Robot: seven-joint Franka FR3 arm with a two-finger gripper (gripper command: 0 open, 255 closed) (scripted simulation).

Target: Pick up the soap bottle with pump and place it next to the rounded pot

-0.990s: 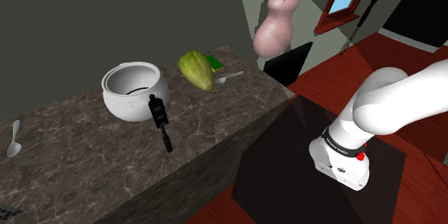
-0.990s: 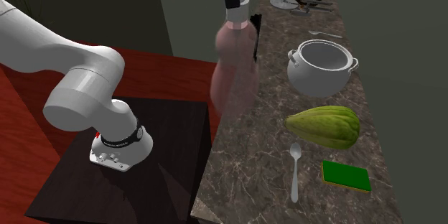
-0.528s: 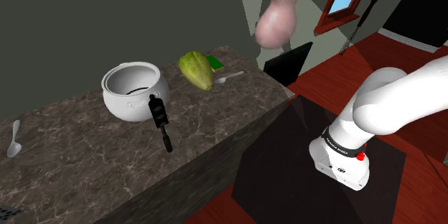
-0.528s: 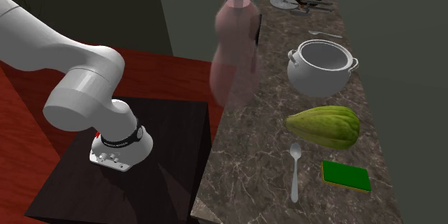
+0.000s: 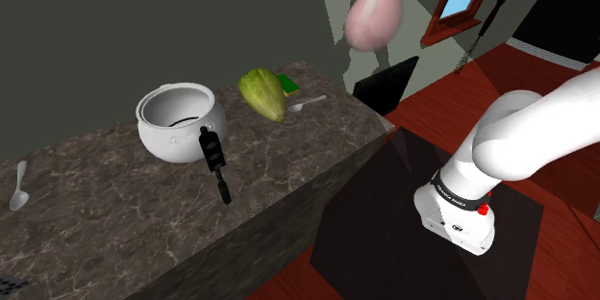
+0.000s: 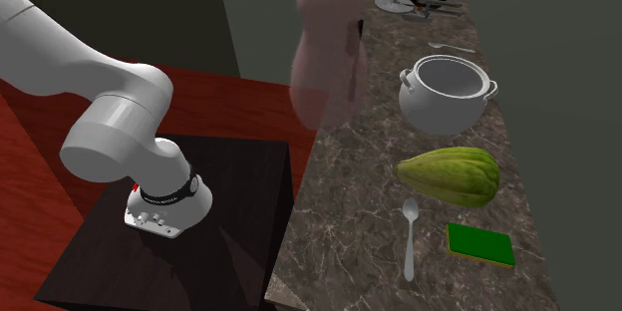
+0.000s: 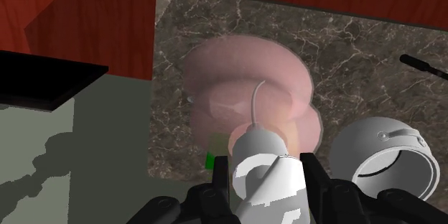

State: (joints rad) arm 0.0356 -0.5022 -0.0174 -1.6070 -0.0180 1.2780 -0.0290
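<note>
Over the last second the bottle [image 5: 373, 14] has been raised higher above the right end of the counter [image 5: 115, 192]. In the shoulder view its neck has been brought up to the top edge. In the second exterior view its body has likewise been lifted further off the counter.

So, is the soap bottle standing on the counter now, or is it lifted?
Lifted. The pink soap bottle hangs upright above the counter, the gripper clasping its pump.

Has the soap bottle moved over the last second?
Yes. In the shoulder view the bottle has risen higher above the counter; the pot stays put.
</note>
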